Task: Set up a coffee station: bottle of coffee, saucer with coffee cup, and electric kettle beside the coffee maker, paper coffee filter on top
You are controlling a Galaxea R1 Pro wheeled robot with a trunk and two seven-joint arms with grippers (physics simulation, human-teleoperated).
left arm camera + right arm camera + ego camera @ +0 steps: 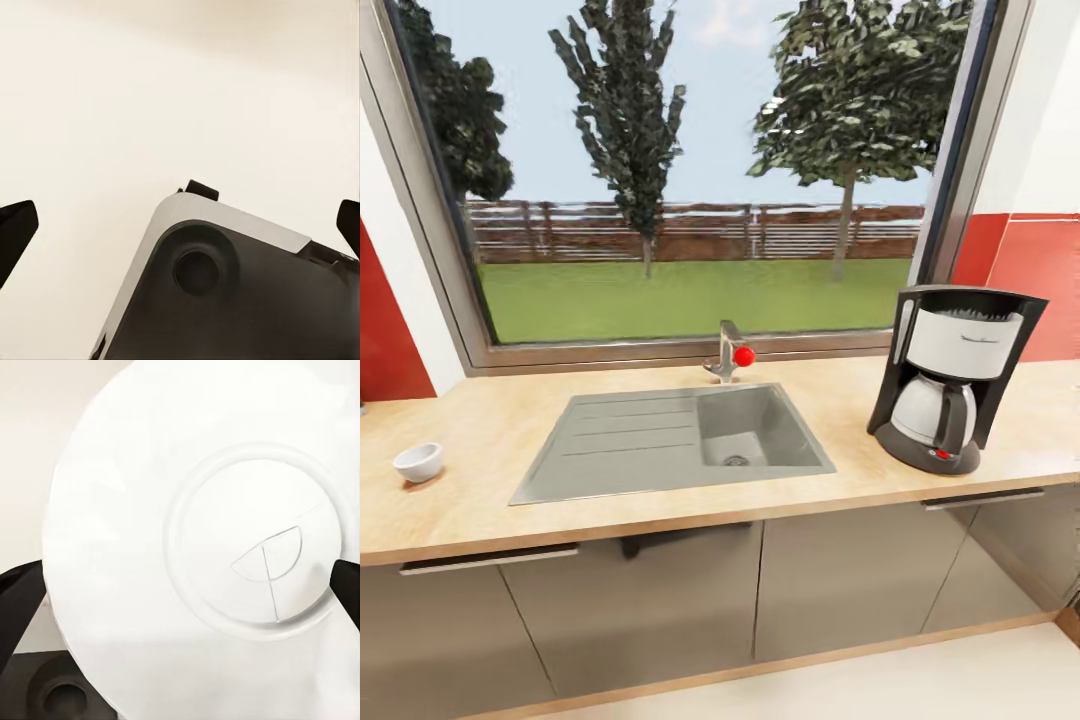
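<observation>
The black and white coffee maker (952, 385) stands on the wooden countertop (490, 500) to the right of the sink. A small white coffee cup (419, 462) sits on the counter at the far left. In the right wrist view a white saucer (187, 547) lies face-on between the dark fingers of my right gripper (180, 592), one fingertip (16, 604) behind its rim and the other in front. My left gripper (180, 225) is open and holds nothing, with part of the robot's grey body (225, 292) beneath it. The coffee bottle, filter and kettle are out of view.
A grey sink (760, 430) with a drainboard is set into the counter's middle, and a faucet with a red knob (744, 355) stands behind it. A large window runs along the back. Grey cabinet fronts (660, 600) sit below the counter edge.
</observation>
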